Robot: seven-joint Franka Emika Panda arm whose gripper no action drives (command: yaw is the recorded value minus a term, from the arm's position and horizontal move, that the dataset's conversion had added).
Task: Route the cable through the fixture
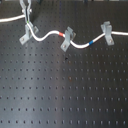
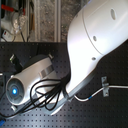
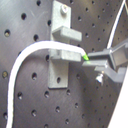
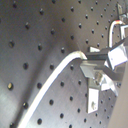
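In the first exterior view the white cable runs across the black board. It passes its red band, the middle clip, its blue band and the right clip. My gripper hangs at the top left, just above the left fixture, shut on the cable. In the first wrist view the cable lies across the fixture between its prongs and ends at my fingertips. The second wrist view shows the cable rising from the board into the fingers.
The board is a black perforated plate. In the second exterior view the white arm fills most of the picture, with black hoses at its base; the right clip and cable show beside it.
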